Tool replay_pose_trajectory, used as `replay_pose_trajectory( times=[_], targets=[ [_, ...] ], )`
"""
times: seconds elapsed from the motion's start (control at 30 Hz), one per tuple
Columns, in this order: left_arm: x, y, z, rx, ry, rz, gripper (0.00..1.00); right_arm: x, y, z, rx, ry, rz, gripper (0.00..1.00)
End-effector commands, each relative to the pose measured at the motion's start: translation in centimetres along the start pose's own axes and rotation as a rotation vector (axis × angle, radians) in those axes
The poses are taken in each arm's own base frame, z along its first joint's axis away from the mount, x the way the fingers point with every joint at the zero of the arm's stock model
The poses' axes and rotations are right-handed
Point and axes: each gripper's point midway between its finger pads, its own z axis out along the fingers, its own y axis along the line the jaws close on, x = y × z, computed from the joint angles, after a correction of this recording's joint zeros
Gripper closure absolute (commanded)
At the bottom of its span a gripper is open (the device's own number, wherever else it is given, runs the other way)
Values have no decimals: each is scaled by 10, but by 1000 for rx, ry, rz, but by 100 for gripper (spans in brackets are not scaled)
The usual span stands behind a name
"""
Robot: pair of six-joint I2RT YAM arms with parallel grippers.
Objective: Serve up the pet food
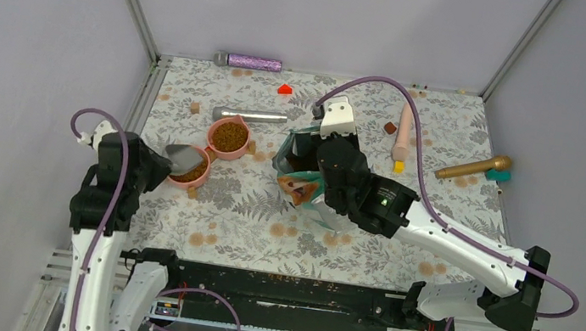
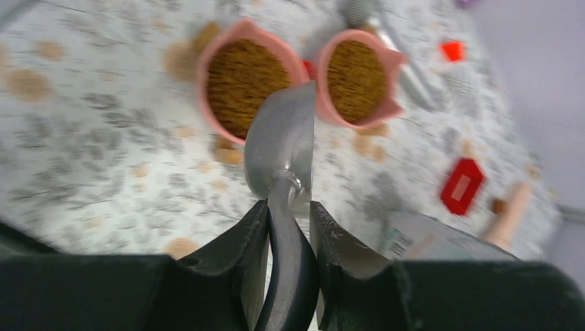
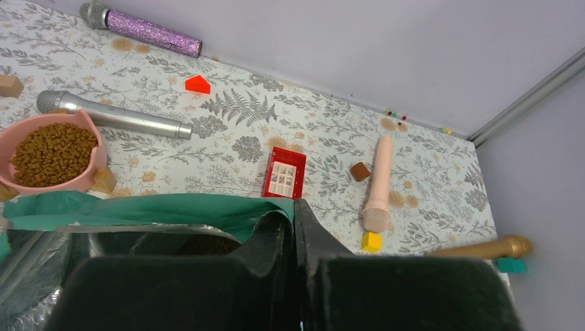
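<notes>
The scene is lit evenly and brightly from above, and only faint, soft shadows are thrown on the mat (image 1: 247, 228). The top view is rendered sharp. In the left wrist view the bowls (image 2: 202, 65) and mat are blurred, and a dull sheen is seen on the scoop (image 2: 279, 138). In the right wrist view the background is sharp, and pale glare is caught on the bag (image 3: 138, 207) lining. The left gripper (image 2: 288, 207) and right gripper (image 3: 291, 214) are left near-black.
</notes>
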Motion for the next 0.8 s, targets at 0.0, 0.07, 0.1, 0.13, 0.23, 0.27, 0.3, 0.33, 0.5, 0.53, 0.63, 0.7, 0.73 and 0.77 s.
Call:
replay_pose_trajectory(
  times=[0.0,0.07,0.1,0.13,0.23,0.27,0.3,0.33,0.5,0.53,0.63,0.7,0.73,0.77],
  targets=[
    [8,-70,-26,445,28,-75,100,-41,-39,-14,49,-87,211,100],
    [18,-87,-36,590,69,-133,100,-40,-35,-17,7,-79,239,100],
    [23,-92,-37,643,88,-160,100,-40,-31,-19,-24,-75,268,100],
    [26,-97,-39,693,94,-186,100,-40,-29,-21,-49,-73,292,100],
    [35,-96,-29,718,111,-241,100,-38,-27,-26,-85,-69,338,100],
    [42,-94,-23,717,135,-243,100,-38,-28,-27,-88,-69,346,100],
    [46,-96,-20,729,158,-240,100,-37,-28,-27,-89,-68,349,100],
    [51,-98,-17,739,181,-237,100,-36,-28,-28,-93,-65,353,100],
    [72,-106,5,718,234,-219,100,-30,-25,-29,-108,-49,368,100],
    [78,-108,10,705,244,-212,100,-29,-25,-29,-109,-45,366,100],
    [101,-115,24,661,275,-160,96,-28,-26,-29,-105,-37,355,100],
    [112,-118,34,646,281,-112,94,-27,-27,-30,-104,-32,350,100],
    [118,-118,40,630,287,-99,92,-26,-28,-31,-104,-31,349,100],
    [123,-117,44,625,289,-86,90,-25,-29,-31,-104,-30,350,100]
  ],
)
